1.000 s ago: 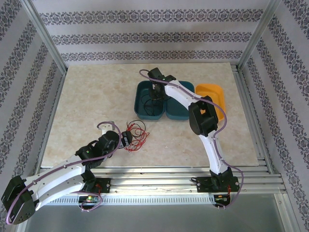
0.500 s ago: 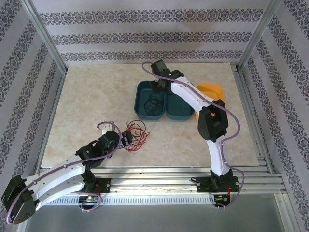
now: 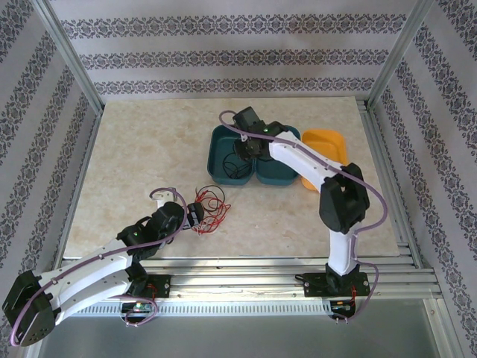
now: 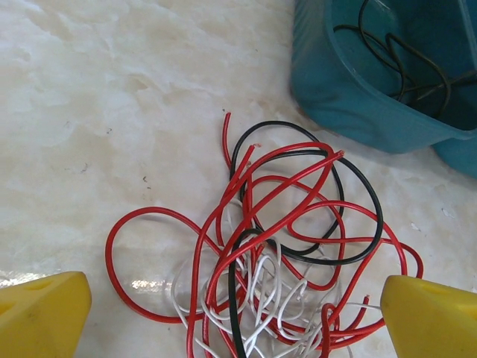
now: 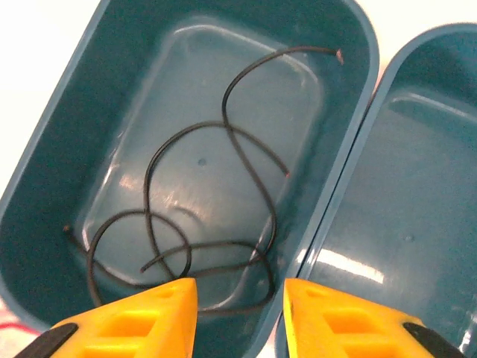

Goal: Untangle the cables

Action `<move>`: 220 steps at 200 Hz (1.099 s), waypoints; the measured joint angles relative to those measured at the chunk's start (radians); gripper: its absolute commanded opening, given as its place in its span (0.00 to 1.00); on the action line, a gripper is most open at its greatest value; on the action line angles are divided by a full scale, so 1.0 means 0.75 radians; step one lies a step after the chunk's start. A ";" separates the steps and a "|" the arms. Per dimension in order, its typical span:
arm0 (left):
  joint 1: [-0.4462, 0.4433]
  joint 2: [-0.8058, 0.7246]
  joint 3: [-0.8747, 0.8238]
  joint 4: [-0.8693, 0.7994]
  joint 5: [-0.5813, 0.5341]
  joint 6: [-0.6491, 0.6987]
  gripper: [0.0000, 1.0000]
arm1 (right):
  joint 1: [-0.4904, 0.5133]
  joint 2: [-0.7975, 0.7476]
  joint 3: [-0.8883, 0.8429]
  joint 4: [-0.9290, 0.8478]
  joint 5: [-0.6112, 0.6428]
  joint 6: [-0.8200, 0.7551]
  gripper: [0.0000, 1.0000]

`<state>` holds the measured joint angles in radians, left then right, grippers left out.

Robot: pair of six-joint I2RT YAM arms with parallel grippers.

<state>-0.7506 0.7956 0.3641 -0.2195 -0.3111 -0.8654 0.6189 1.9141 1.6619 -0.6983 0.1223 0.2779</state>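
one tangle (image 4: 283,246) of red, black and white cables lies on the table (image 3: 141,149) near the left, with no clear long axis; strands can't be counted. two loose red ends point toward the bins. the left gripper (image 4: 237,309) straddles its near side, fingers spread wide, holding nothing. two black cables lie in the left of two teal bins (image 5: 52,156), looped along the bin's length. the right gripper (image 5: 238,313) hovers over them, fingers partly apart, empty. one orange bin (image 3: 328,142) sits right of the teal pair.
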 measured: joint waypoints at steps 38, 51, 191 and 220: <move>0.009 0.021 0.000 0.004 0.000 -0.001 0.90 | 0.101 -0.213 -0.227 0.046 -0.045 0.066 0.34; 0.018 0.025 0.000 0.004 0.001 -0.002 0.89 | 0.136 -0.272 -0.302 0.070 -0.065 0.093 0.33; 0.113 0.057 -0.092 0.143 0.110 -0.050 0.75 | 0.322 -0.113 -0.346 0.143 -0.211 0.219 0.31; 0.113 0.079 -0.099 0.169 0.126 -0.050 0.74 | 0.325 -0.052 -0.296 0.141 -0.223 0.219 0.30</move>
<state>-0.6655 0.8551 0.2897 -0.0925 -0.2165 -0.9028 0.8623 1.8751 1.4399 -0.5922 -0.0452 0.4419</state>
